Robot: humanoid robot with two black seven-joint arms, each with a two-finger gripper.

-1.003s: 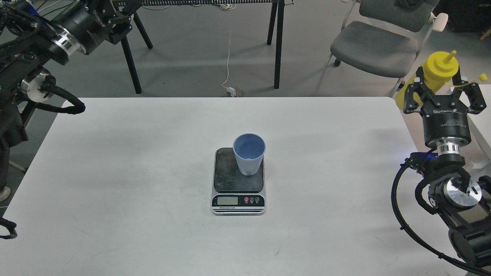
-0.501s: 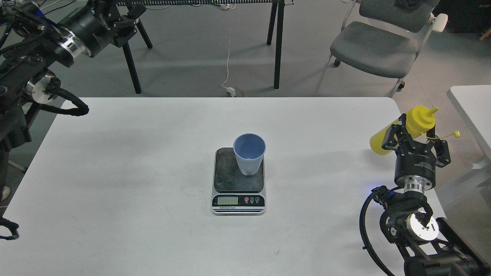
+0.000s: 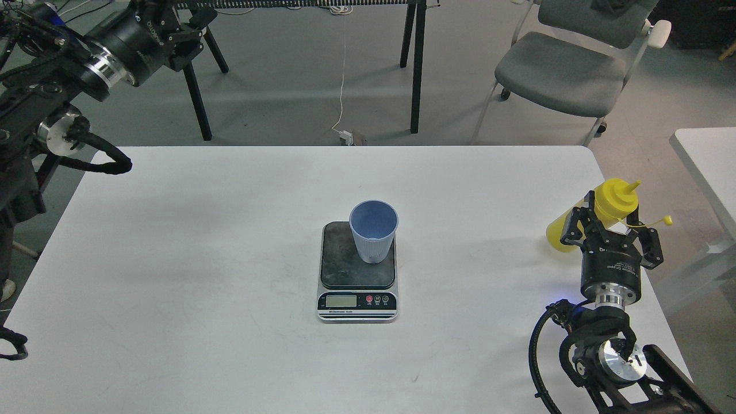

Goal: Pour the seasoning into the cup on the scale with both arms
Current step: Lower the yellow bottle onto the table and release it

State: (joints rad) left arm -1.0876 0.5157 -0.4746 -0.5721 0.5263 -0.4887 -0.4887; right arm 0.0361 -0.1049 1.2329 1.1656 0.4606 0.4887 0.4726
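Note:
The light blue ribbed cup (image 3: 374,231) stands upright on the back right of the scale (image 3: 340,261), a small digital kitchen scale with a dark platform in the middle of the white table (image 3: 201,241). My right gripper (image 3: 610,225) is at the table's right edge. It is shut on the yellow squeeze bottle (image 3: 614,199), which is tilted, with the nozzle up and to the right. The bottle's tethered tip cover hangs out to the right. My left gripper (image 3: 192,31) is high at the far left, off the table, and looks open and empty.
A grey chair (image 3: 560,72) stands behind the table at the back right. Black table legs (image 3: 417,63) and a white cable (image 3: 343,86) are on the floor behind. Another white table (image 3: 704,155) is at the right edge.
My right gripper has moved down and to the left with the yellow bottle, from beyond the table's right edge to over it. My left gripper has shifted slightly down and to the right.

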